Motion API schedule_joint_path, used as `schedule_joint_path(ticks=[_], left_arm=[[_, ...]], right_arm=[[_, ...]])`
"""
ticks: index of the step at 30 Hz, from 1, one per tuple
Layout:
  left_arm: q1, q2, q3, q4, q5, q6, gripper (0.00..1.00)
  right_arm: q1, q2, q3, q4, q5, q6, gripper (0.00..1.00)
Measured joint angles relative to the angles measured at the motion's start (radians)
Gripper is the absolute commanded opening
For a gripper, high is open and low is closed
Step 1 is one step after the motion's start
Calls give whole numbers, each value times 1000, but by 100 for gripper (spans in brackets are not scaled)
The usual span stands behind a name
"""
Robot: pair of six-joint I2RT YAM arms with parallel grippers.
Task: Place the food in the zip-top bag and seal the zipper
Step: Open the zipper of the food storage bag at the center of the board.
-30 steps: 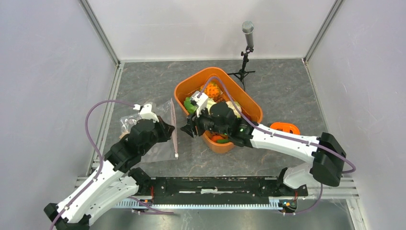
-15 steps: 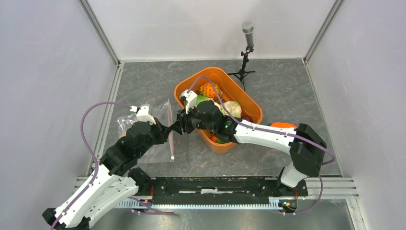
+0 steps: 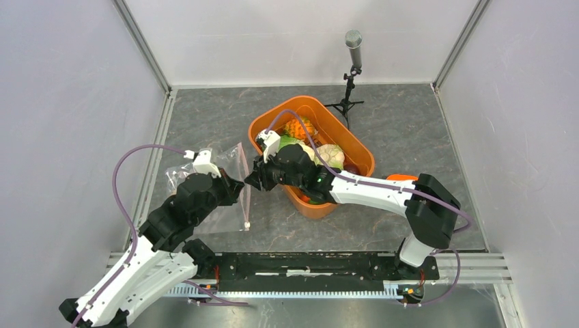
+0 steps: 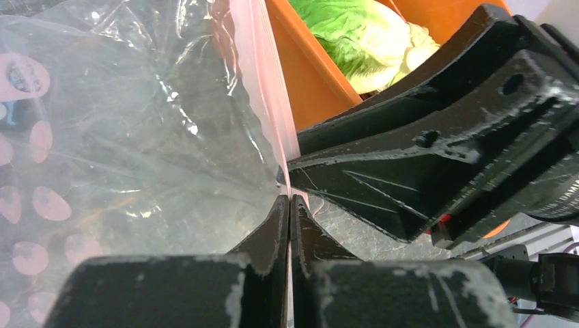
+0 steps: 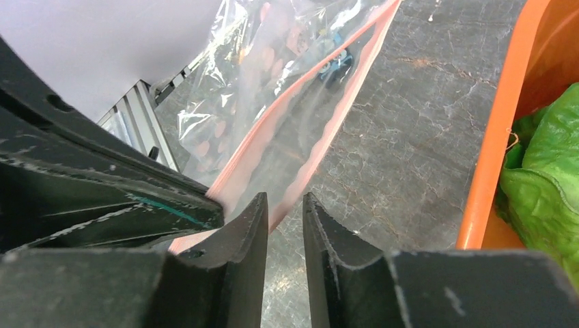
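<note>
Left of the orange basket (image 3: 351, 137), above the table (image 3: 410, 130), hangs the zip-top bag (image 3: 229, 213), crinkled and held up by its zipper edge; the cabbage (image 4: 362, 34), pineapple (image 3: 298, 128) and cauliflower (image 3: 331, 154) sit in the basket, so I judge that loading has not begun and the step in hand is opening the mouth.

My left gripper (image 4: 290, 198) is pressed together, pinching the zipper (image 4: 263, 89) partway along its length. My right gripper (image 5: 283, 198) faces it tip to tip from the basket side; its jaws stand a little apart with bare table showing through the gap, so I read it as holding nothing yet.

To do this well, I would catch only the lip nearest the basket with the right fingers, just beside the left pinch and not on the same layer. Then I would draw the two grippers apart slowly, so the film neither slips nor drags the whole bag along; if both layers come away together, I would let go and try again.

From above, the zipper's long axis runs near to far, roughly parallel to the left wall; the mouth faces right, toward the basket, and the body of the bag spreads away to the left.
</note>
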Motion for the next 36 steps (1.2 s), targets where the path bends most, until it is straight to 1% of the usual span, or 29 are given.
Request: schedule_joint_path(ticks=[5, 6, 8, 9, 11, 19, 21, 24, 27, 31, 34, 36], left_arm=[[0, 0, 3, -6, 0, 3, 2], [0, 0, 4, -9, 0, 3, 2], [0, 0, 9, -15, -4, 3, 2], [0, 1, 13, -21, -8, 3, 2], [0, 6, 30, -45, -27, 2, 2], [0, 71, 111, -134, -107, 3, 3], [0, 107, 122, -145, -109, 3, 12], [0, 169, 138, -167, -105, 3, 18], [0, 219, 151, -182, -98, 4, 26], [-1, 254, 157, -193, -82, 9, 37], [-1, 277, 174, -201, -76, 10, 37], [-1, 293, 187, -209, -77, 10, 41]], right_arm=[[-1, 13, 0, 2, -2, 0, 26], [-2, 13, 0, 4, -6, 0, 20], [-5, 13, 0, 11, -14, 0, 15], [-6, 13, -1, 18, -20, 3, 6], [-7, 13, -2, 30, -23, 8, 0], [-9, 12, -20, 32, 4, 20, 0], [-10, 11, -32, 33, 10, 27, 0], [-10, 2, -58, 39, 19, 36, 0], [-10, -10, -80, 48, 32, 49, 0], [-10, -24, -90, 71, 36, 68, 0], [-10, -31, -99, 99, 36, 83, 0], [-10, -32, -101, 102, 37, 87, 0]])
